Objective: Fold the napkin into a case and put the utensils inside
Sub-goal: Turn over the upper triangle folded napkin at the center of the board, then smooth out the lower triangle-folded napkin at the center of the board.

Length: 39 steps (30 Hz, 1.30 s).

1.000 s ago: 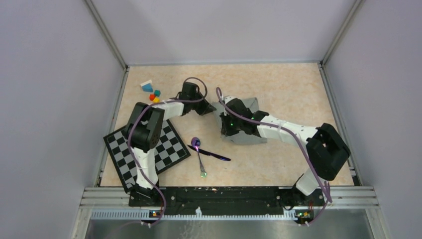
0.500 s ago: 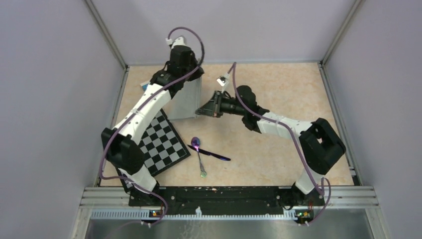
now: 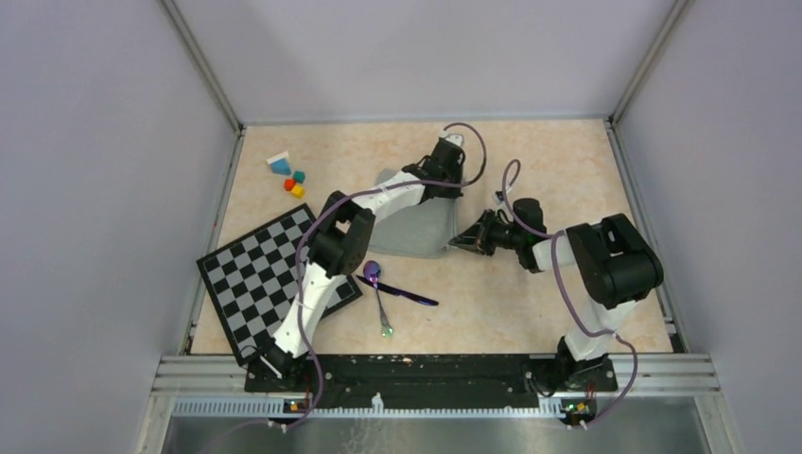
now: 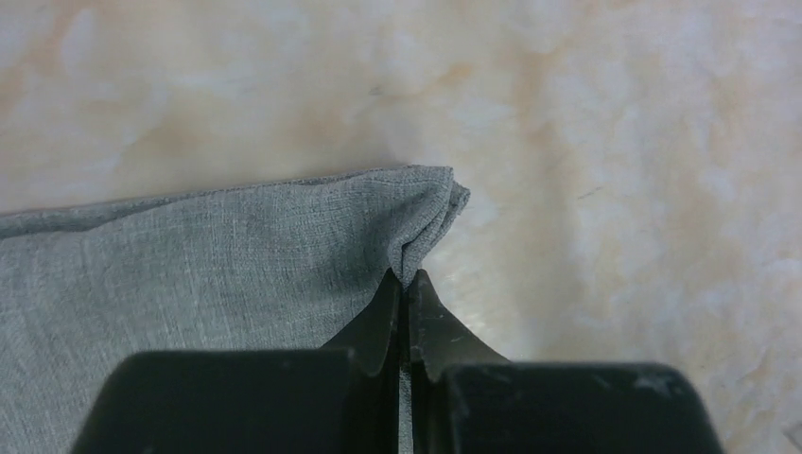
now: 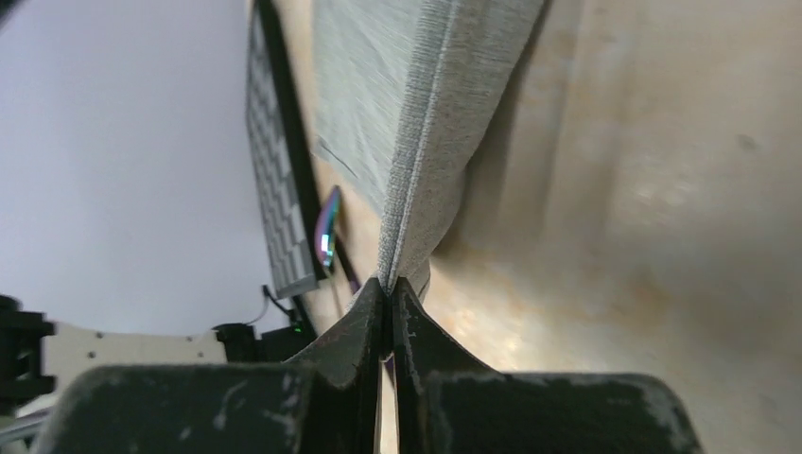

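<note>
The grey-green napkin [image 3: 416,225] lies on the table centre, folded over. My left gripper [image 3: 452,185] is shut on its far right corner; in the left wrist view the cloth [image 4: 236,255] bunches at the closed fingertips [image 4: 408,281]. My right gripper [image 3: 461,241] is shut on the near right corner; the right wrist view shows a doubled cloth edge [image 5: 426,142] pinched in the gripper [image 5: 390,284]. The purple spoon [image 3: 376,284] and the dark straight piece [image 3: 402,293] lie crossed on the table in front of the napkin, apart from both grippers.
The checkered board [image 3: 265,279] lies at the left, partly under the left arm. Small coloured blocks [image 3: 291,178] sit at the far left. Walls enclose the table on three sides.
Both grippers swung the napkin from the left-back area to the right, laying it flat across the table centre. The left arm now reaches to about the middle; the right gripper dropped lower and nearer.
</note>
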Tool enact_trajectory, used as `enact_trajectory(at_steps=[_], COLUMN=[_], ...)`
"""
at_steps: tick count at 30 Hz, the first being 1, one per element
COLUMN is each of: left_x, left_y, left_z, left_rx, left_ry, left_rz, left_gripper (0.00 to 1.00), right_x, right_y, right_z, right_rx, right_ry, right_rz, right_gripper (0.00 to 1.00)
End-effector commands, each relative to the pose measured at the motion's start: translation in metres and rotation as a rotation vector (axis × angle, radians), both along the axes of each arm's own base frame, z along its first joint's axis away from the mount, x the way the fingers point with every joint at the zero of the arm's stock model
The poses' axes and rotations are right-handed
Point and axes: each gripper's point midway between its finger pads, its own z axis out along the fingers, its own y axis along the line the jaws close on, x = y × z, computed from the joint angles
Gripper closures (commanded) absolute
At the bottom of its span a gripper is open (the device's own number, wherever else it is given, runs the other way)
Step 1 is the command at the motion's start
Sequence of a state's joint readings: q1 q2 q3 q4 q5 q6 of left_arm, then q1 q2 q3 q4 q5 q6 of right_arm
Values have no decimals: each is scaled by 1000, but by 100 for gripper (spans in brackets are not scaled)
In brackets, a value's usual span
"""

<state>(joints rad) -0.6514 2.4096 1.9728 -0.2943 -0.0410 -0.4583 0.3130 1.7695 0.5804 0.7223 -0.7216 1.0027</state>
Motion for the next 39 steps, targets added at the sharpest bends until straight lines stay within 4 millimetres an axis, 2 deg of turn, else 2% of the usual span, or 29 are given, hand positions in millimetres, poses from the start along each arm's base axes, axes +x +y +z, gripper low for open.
enact_trajectory(at_steps=[1,2,4,5,6,8,10,12,13,16,19,22,24,27,30,33,39], left_x=[52,48,41,38,35,27,14,-7,-20,-63,-115,-156,-170,-179,-189,-195,-197], left_y=[-47,-55,-66,-68,-71,-75,-76,-74,-72,-55,-39,-30,-26,-23,-30,-35,-35], left_z=[131,128,120,118,119,131,149,158,163,148,126,106,89,67,51,33,13], left_rx=[-239,-245,-242,-239,-234,-223,-218,-223,-228,-207,-226,-198,-143,-56,-16,33,123], left_ry=[-396,-390,-372,-357,-343,-340,-324,-246,-209,-73,37,70,79,92,130,145,142], left_rz=[-8,-20,-34,-42,-49,-76,-114,-178,-207,-273,-362,-433,-444,-441,-466,-472,-459], left_gripper=[100,99,89,82,71,39,23,13,11,11,14,16,18,33,33,34,42], right_x=[-36,-37,-40,-41,-44,-48,-45,-40,-36,-21,-2,13,13,11,5,-5,-18], right_y=[-22,-32,-50,-61,-71,-94,-116,-131,-136,-146,-150,-141,-131,-127,-119,-101,-87], right_z=[-9,-13,-22,-27,-29,-29,-22,-7,1,15,19,17,11,0,-10,-20,-39], right_rx=[-105,-132,-201,-247,-279,-366,-471,-535,-542,-505,-392,-323,-276,-271,-241,-219,-221], right_ry=[21,39,87,117,140,160,127,94,74,47,49,55,74,76,98,110,152], right_rz=[118,89,48,32,13,-43,-120,-169,-195,-268,-309,-272,-227,-204,-167,-119,-75], right_gripper=[100,100,100,95,88,73,60,51,49,47,48,52,57,61,64,64,69])
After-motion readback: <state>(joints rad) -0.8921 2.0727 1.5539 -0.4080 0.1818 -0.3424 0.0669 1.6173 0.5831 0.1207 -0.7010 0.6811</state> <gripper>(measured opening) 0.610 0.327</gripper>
